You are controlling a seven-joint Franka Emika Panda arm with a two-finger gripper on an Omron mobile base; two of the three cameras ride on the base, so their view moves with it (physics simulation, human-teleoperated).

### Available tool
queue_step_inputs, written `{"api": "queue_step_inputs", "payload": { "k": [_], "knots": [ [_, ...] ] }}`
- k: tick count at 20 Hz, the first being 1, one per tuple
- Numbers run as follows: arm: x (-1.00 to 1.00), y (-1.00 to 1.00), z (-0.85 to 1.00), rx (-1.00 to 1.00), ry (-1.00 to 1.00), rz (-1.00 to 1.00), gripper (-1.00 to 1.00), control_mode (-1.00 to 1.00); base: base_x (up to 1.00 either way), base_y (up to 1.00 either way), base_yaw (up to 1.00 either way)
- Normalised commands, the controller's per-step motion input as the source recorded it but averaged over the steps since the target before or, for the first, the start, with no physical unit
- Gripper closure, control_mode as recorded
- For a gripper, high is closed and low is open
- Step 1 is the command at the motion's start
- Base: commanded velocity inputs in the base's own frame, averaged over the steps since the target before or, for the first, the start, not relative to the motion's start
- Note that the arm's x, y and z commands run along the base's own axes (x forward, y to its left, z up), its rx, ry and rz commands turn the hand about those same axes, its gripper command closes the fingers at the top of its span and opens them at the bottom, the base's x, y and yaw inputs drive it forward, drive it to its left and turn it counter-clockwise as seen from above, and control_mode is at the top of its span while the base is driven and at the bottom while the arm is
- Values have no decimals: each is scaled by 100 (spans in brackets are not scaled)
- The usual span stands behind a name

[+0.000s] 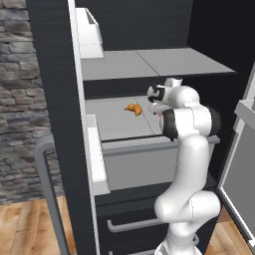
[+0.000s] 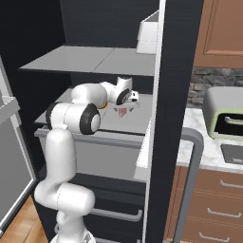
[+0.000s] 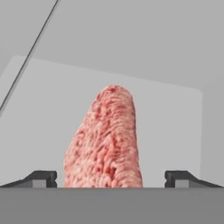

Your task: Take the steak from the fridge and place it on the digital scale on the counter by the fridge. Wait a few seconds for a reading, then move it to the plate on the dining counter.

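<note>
I see flat, even rendered light: the fridge (image 1: 149,119) shelves pale, its shell near black; shadows faint, edges soft, no glare anywhere.

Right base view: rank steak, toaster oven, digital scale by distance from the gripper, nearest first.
1. steak, on the fridge shelf right at the open gripper.
2. toaster oven, on the counter to the right.
3. digital scale, in front of the toaster oven, slightly farther.

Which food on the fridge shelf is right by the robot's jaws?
The pink steak, lying between the open jaws. The orange croissant sits farther left on the shelf.
</note>
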Motion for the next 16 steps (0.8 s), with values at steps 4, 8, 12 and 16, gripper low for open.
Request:
{"api": "queue_step_inputs", "payload": {
  "k": [4, 8, 12, 16],
  "knots": [
    [4, 1, -27, 0, 0, 0, -100, -100, 0, 0, 0],
    [0, 0, -8, 0, 0, 0, -100, -100, 0, 0, 0],
    [0, 0, -4, 0, 0, 0, 100, -100, 0, 0, 0],
    [0, 0, 0, 0, 1, 0, 100, -100, 0, 0, 0]
  ]
}}
